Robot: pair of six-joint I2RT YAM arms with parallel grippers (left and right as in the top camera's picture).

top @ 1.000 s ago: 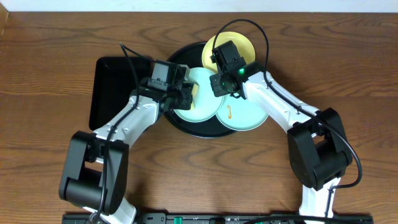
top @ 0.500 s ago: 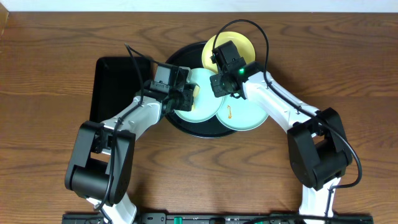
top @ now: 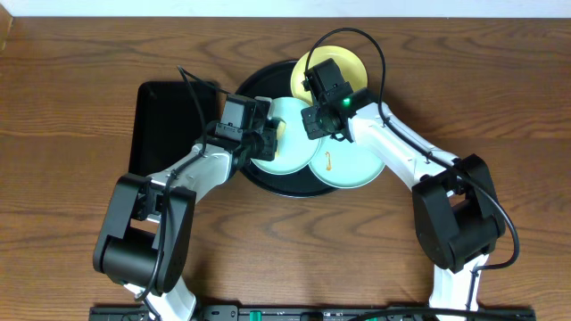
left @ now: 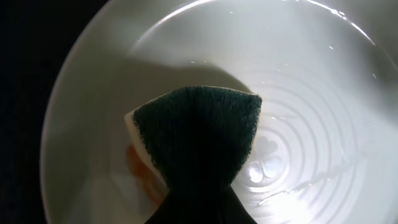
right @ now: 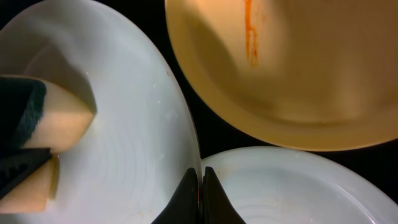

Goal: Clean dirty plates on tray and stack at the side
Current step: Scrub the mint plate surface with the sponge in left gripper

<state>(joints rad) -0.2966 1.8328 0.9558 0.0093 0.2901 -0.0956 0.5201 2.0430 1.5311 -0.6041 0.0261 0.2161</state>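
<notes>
On the round black tray [top: 261, 89] lie three dirty plates. The pale yellow plate [top: 335, 64] at the back carries an orange streak [right: 250, 37]. A mint-green plate [top: 290, 147] sits in the middle, and a second mint-green plate [top: 352, 165] with an orange smear overlaps it at the right. My left gripper [top: 268, 138] is shut on a sponge [left: 199, 130], green scouring side up, pressed on the middle plate [left: 311, 93] beside an orange smear [left: 134, 168]. My right gripper [right: 200, 179] is shut on that plate's right rim [right: 186, 124].
A rectangular black tray [top: 165, 125] lies just left of the round tray, under my left arm. Bare wooden table [top: 500, 89] surrounds the trays. Both arms reach in from the near edge.
My left arm's elbow has swung to the right, and the sponge has been pressed down on the middle plate. The right arm has held still.
</notes>
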